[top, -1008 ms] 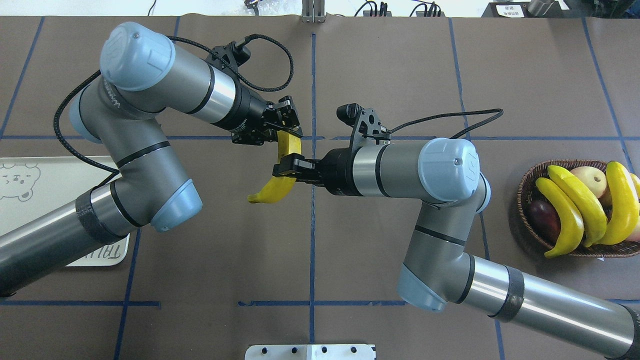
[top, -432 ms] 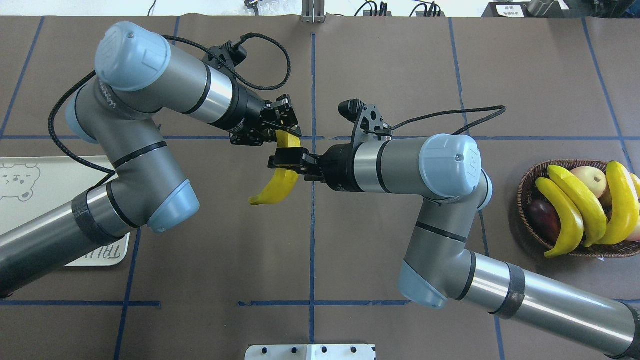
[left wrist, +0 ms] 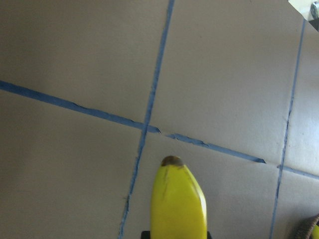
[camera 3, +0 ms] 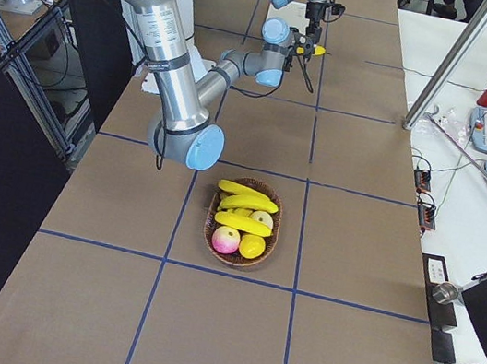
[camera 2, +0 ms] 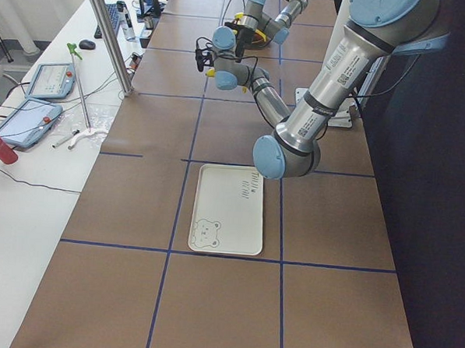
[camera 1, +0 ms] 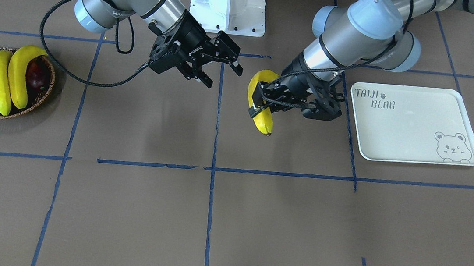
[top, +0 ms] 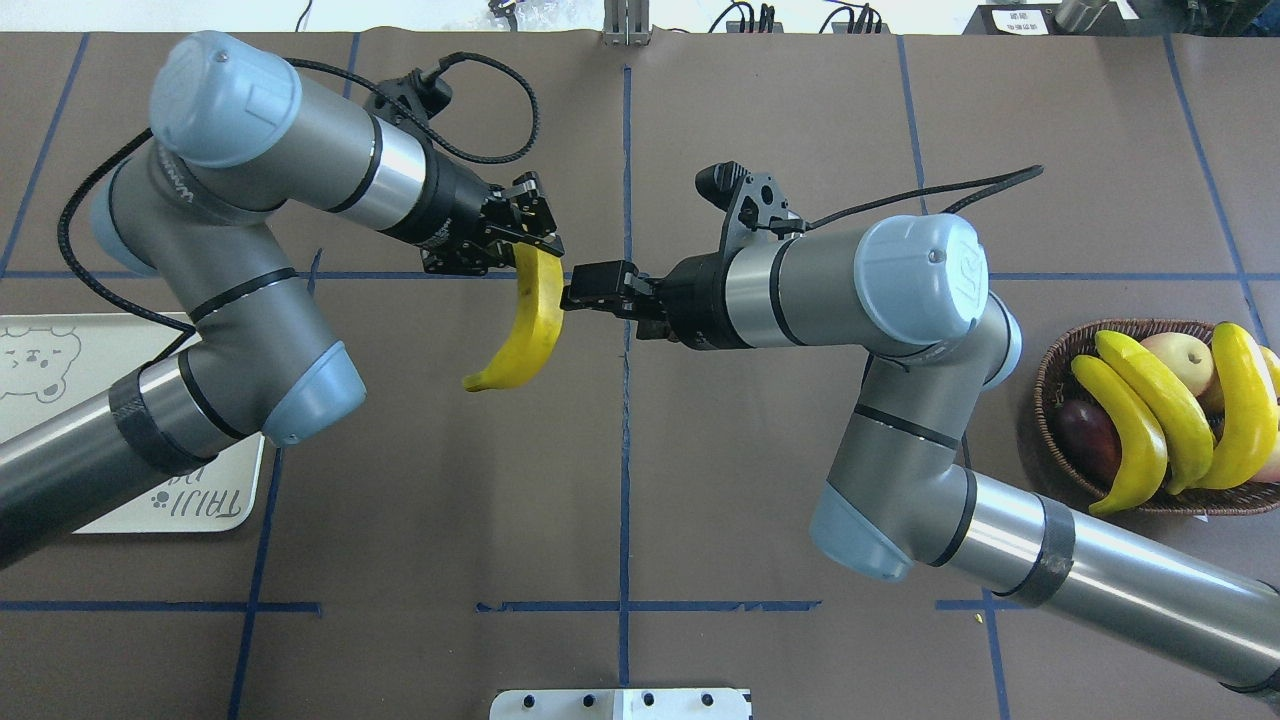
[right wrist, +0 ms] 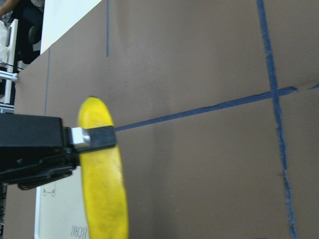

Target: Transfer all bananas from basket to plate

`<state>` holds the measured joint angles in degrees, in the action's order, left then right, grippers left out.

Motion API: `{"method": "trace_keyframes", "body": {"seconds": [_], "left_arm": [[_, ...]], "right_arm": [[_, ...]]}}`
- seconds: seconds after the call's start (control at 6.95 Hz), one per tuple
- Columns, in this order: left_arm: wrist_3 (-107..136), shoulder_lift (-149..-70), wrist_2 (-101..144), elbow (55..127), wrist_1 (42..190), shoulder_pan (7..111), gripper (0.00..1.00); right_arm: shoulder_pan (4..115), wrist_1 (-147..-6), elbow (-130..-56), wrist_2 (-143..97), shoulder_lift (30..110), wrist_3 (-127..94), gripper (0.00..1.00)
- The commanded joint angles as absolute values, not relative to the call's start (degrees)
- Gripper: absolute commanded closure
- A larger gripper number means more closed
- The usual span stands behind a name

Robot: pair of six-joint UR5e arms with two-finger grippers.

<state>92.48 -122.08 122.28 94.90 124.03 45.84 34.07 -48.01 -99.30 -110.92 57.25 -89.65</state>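
At the far left of the overhead view the cream plate [top: 100, 370] lay on the brown tabletop [top: 800, 130], partly under the left arm. Right of it, the left claw [top: 530, 248] was clamped across the upper end of one yellow banana [top: 525, 330]. The banana hung below the claw, raised off the tabletop, curving down toward its lower tip, well apart from the plate. Just beside the banana's right side, the right claw [top: 578, 297] pointed at it with its fingers spread wide, gripping nothing and not touching the fruit. At the far right, the wicker basket [top: 1045, 380] held three more bananas [top: 1165, 415], lying across an apple [top: 1180, 355] and a dark fruit [top: 1085, 440].
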Motion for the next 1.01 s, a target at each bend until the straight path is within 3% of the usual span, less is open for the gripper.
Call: {"method": "trace_keyframes", "body": {"seconds": [0.0, 0.58, 0.86], "left_arm": [[91.9, -114.1, 123.0, 94.9, 123.9, 52.5, 1.0], [69.5, -94.6, 124.7, 94.0, 123.3, 59.5, 1.0], [55.0, -88.7, 124.8, 91.2, 122.4, 63.4, 1.0]], "right_arm": [[39.8, -56.5, -100.3, -119.5, 58.0, -89.1, 0.0], [46.6, -80.4, -107.1, -120.6, 63.9, -67.0, 0.0], [53.8, -94.1, -110.5, -125.7, 65.4, -51.1, 0.0]]}}
